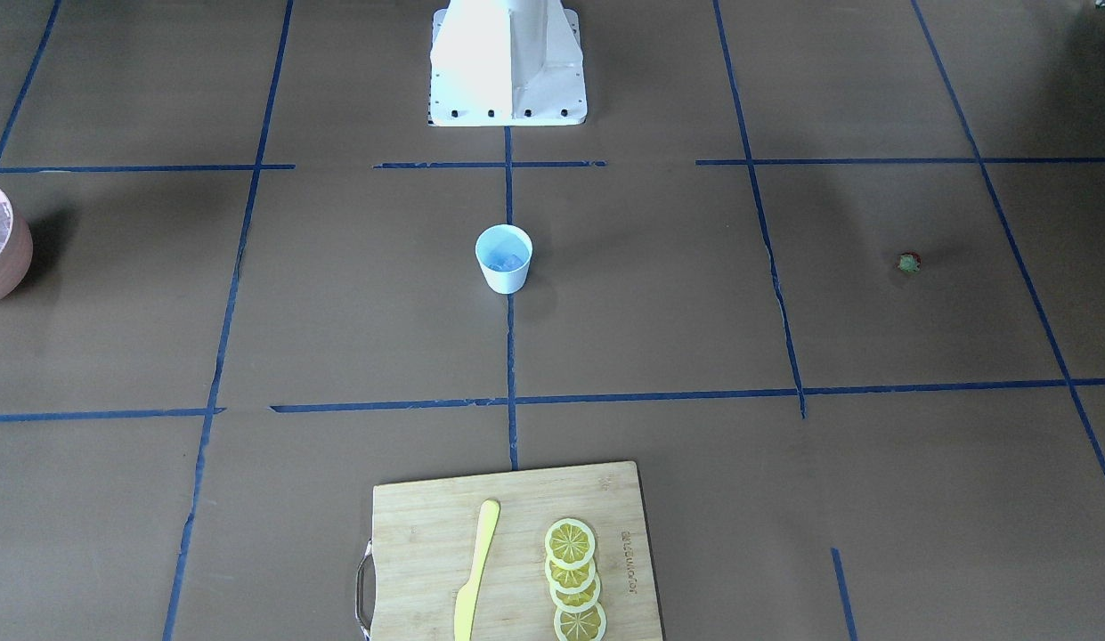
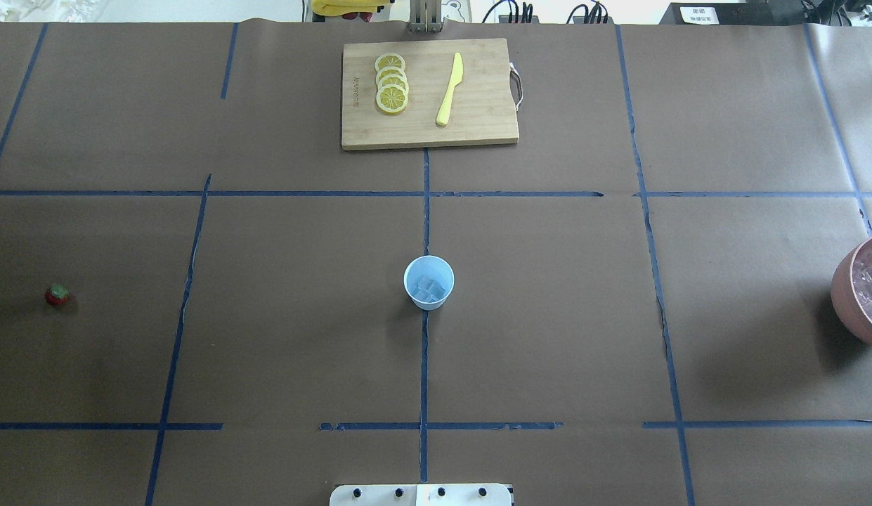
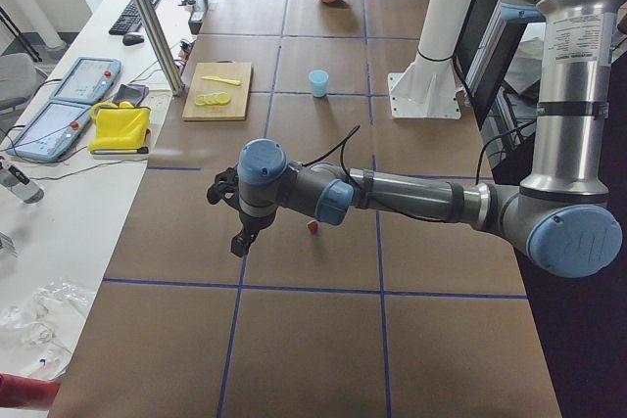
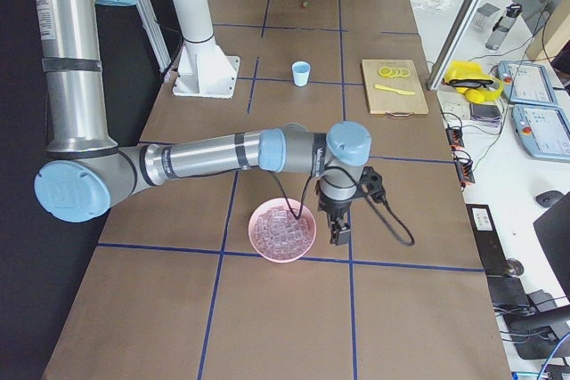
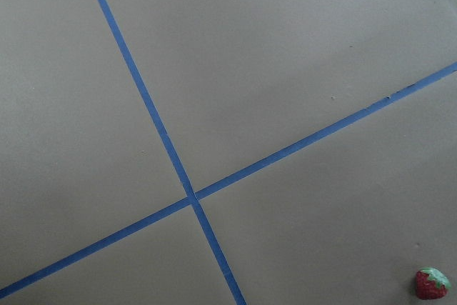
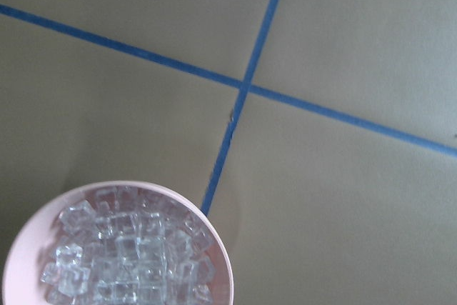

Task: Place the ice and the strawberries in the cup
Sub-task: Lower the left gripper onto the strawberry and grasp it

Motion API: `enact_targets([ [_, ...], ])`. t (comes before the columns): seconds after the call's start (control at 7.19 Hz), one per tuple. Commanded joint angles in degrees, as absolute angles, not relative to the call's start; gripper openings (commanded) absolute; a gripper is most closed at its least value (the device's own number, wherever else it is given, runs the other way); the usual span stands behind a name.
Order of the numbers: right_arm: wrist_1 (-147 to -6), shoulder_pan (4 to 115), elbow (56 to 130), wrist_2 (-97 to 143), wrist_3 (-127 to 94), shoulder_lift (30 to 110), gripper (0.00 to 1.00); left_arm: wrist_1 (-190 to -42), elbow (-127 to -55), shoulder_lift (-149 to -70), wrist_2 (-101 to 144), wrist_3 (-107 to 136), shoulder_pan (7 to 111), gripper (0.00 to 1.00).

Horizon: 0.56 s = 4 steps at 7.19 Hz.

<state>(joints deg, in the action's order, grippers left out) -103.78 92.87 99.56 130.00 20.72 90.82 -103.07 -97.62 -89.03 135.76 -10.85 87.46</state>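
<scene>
The pale blue cup stands upright at the table's middle, with a few ice cubes inside. More ice fills the pinkish bowl at the right edge. One small strawberry lies on the table far to the left, and it also sits in the lower right corner as the strawberry. My left gripper hangs above the table a little beside the strawberry. My right gripper hangs just beside the bowl. Neither shows outside the side views, so I cannot tell whether they are open or shut.
A wooden cutting board at the far middle carries lemon slices and a yellow knife. The robot's white base stands in front of the cup. A side desk with tablets runs along the table's far edge.
</scene>
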Motion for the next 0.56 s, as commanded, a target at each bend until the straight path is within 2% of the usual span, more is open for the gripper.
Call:
enact_targets([
  [0.0,-101.5,94.7,100.4,130.7,14.6,95.4,0.99,-102.9,-99.0,-88.3,137.2,-10.6,87.3,1.0],
  [0.14,-96.8,94.7,100.4,130.7,11.4,97.4,0.99,-102.6,-100.3,-87.5,140.1,-10.4,86.8,1.0],
  [0.42,-94.3,94.7,100.0,130.7,10.2,97.9,0.99,-102.9,-103.1,-85.7,139.3,4.6,79.7,1.0],
])
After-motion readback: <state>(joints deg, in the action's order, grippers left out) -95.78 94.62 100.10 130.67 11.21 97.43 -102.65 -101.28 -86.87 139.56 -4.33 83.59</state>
